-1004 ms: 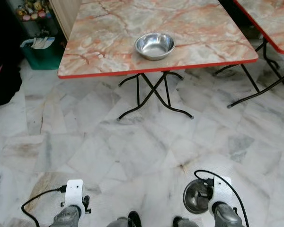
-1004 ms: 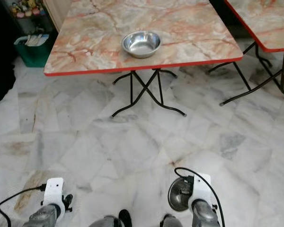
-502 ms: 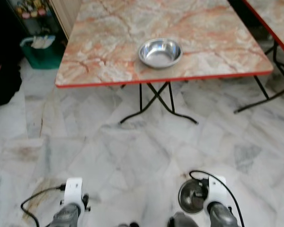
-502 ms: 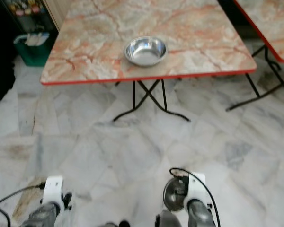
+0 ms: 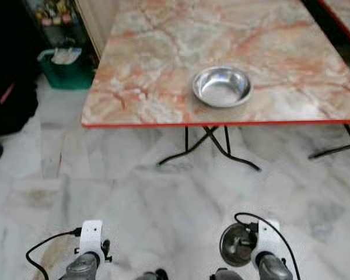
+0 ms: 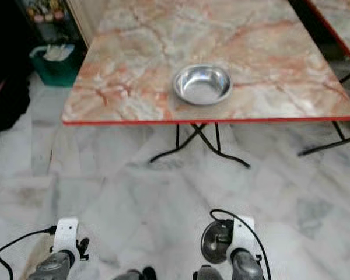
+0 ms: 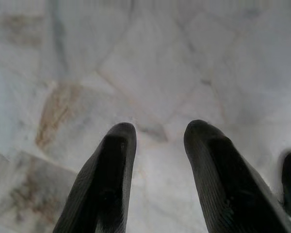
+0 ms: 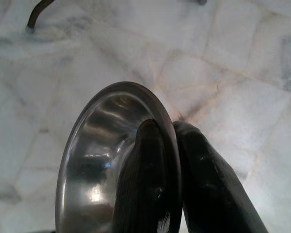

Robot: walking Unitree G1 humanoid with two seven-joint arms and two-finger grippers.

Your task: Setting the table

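A steel bowl (image 5: 221, 87) sits on the marble-patterned folding table (image 5: 151, 70) with a red edge, near its front edge. My right gripper (image 8: 172, 145) hangs low at my right side, shut on the rim of a second steel bowl (image 8: 99, 160), which also shows at the bottom of the head view as the held bowl (image 5: 237, 245). One finger is inside the bowl and one outside. My left gripper (image 7: 155, 133) hangs at my left side over the floor, open and empty.
The floor (image 5: 134, 198) is pale marble tile. Black crossed table legs (image 5: 210, 143) stand under the table. A green bin (image 5: 67, 67) sits at the left beside a dark mass. A second table's leg (image 5: 338, 149) shows at the right.
The camera has moved forward and left: the table and its bowl now sit lower and nearer in the picture. Both arms hang as before, the right still holding its bowl.
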